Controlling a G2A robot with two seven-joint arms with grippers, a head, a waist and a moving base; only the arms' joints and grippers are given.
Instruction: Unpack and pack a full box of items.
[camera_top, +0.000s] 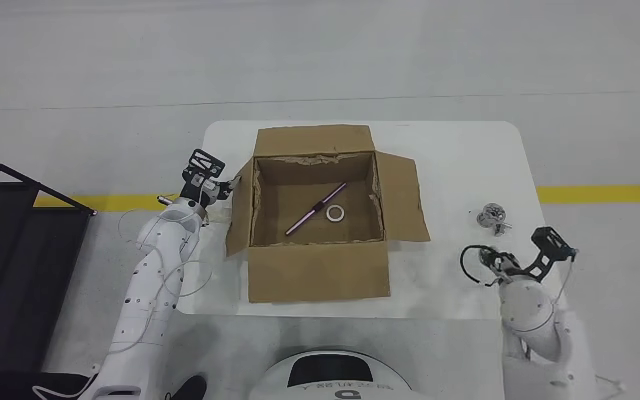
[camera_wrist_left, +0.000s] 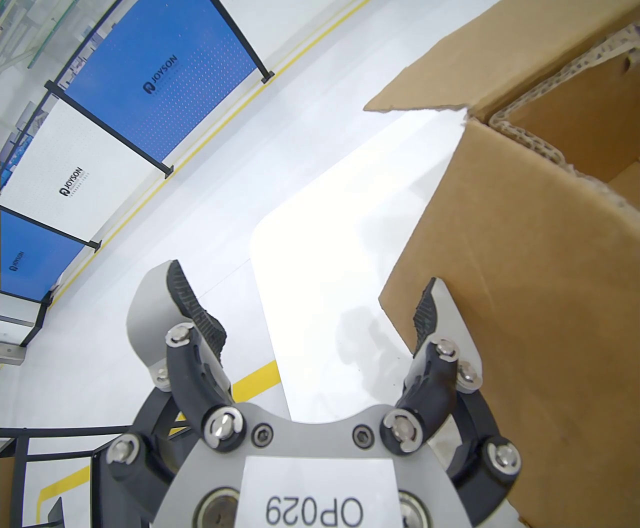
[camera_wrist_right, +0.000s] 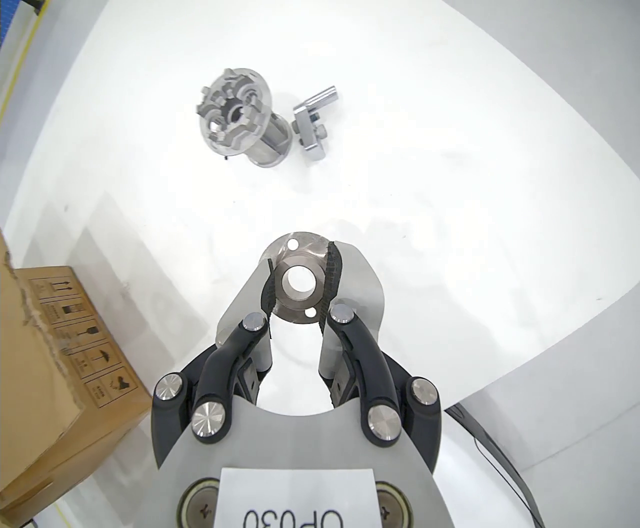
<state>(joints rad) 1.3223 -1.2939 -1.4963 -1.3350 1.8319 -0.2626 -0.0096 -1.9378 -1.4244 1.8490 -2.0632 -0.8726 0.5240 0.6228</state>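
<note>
**Box** (camera_top: 318, 272): we log it as brown cardboard with its flaps spread open, standing at the middle of the white table (camera_top: 460, 160).

**Contents:** we count two items inside. A purple rod (camera_top: 316, 208) lies on a slant across the floor of the box. A tape ring (camera_top: 335, 213) lies flat just beside the rod's middle.

**Unpacked items:** on the table to the box's right, well apart from it, we list a metal hub (camera_wrist_right: 240, 122) standing upright. A small bracket (camera_wrist_right: 312, 127) lies just beside the hub.

**Right gripper** (camera_wrist_right: 300, 280): we find it near the table's front right corner, nearer the robot than the hub. Its fingers are drawn in to a narrow gap on a round flange (camera_wrist_right: 305, 245) with a centre bore. The pads press the flange's raised collar from both sides. We cannot tell whether the flange touches the table.

**Left gripper** (camera_wrist_left: 302, 275): we record it at the box's left side, spread wide and holding nothing. One of its fingers (camera_wrist_left: 425, 305) sits just beside the outer face of the left flap.
</note>
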